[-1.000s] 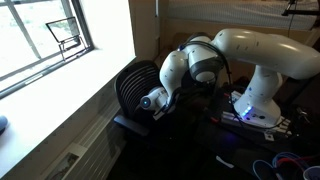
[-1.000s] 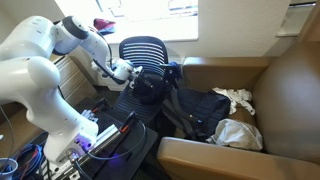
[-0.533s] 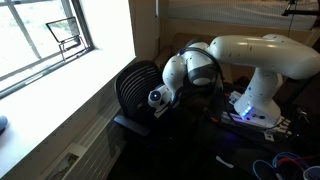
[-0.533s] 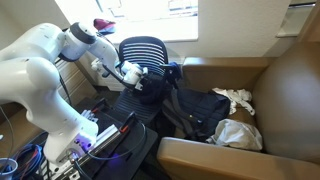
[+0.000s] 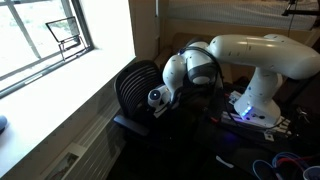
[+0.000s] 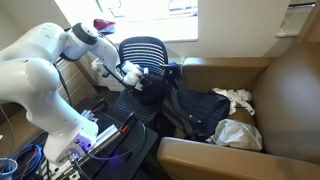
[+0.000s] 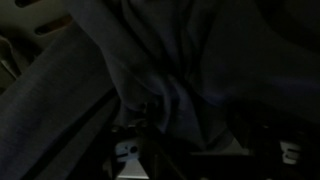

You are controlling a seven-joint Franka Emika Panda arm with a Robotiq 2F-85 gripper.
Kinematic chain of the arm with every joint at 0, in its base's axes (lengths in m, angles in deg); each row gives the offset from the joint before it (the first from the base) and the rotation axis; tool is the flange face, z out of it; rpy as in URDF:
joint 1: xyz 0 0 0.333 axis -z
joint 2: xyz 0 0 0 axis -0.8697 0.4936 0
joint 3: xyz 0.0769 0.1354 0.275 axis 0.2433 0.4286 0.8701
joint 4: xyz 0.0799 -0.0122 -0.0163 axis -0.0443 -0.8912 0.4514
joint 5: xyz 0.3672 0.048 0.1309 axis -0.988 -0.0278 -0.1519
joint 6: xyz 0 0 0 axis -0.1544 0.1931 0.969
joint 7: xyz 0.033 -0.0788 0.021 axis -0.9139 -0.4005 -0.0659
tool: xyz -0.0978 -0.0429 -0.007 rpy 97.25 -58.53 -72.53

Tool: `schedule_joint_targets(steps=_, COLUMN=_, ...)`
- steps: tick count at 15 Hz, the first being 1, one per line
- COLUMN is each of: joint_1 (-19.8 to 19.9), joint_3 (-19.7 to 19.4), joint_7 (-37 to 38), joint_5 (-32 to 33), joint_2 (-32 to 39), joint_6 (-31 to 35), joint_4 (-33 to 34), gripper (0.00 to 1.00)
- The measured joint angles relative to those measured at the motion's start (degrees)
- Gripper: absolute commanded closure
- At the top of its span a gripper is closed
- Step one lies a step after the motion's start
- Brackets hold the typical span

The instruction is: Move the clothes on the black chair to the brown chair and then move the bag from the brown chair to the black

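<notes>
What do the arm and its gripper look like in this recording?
The arm is glossy white with rounded links and dark bands at the joints; a blue-purple light glows at its base. The gripper looks mostly white too, at the end of the arm.

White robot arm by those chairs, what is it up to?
The white robot arm is reaching into the dark clothes heaped on the black mesh-backed chair. Its wrist view is filled with dark fabric, too murky to tell whether the jaws have closed on it. The dark bag lies on the brown leather chair beside some white cloth, so nothing has been swapped yet.
</notes>
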Motion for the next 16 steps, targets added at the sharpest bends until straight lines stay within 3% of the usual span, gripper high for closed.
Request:
schedule_joint_targets(steps=2, joint_1=0.84, joint_3=1.26, joint_7=-3.0, joint_5=-2.06, joint_2=-0.14, joint_6=-0.16, joint_4=-0.03, gripper=0.68)
schedule_joint_targets(steps=6, joint_1=0.95, joint_3=2.17, joint_7=-14.68, joint_5=-13.39, joint_2=-0.17, joint_6=-1.18, joint_4=-0.28, gripper=0.95)
schedule_joint_targets(steps=7, joint_1=0.7, joint_3=2.04, joint_7=-16.82, joint_5=-15.84, joint_2=-0.25, joint_6=-2.15, joint_4=-0.35, gripper=1.0)
schedule_joint_targets(steps=9, joint_1=-1.59, joint_3=-0.21, joint_7=-18.78, joint_5=-20.15, joint_2=-0.73, joint_6=-4.79, joint_4=-1.34, gripper=1.0)
schedule_joint_targets(steps=12, joint_1=-11.24, joint_3=-9.51, joint_7=-17.06, joint_5=-24.77, joint_2=-1.94, joint_6=-7.69, joint_4=-6.71, gripper=0.99)
schedule_joint_targets(steps=16, joint_1=-27.86, joint_3=-21.41, joint_7=-8.77, joint_5=-24.73, joint_2=-4.44, joint_6=-10.71, joint_4=-19.29, gripper=0.99)
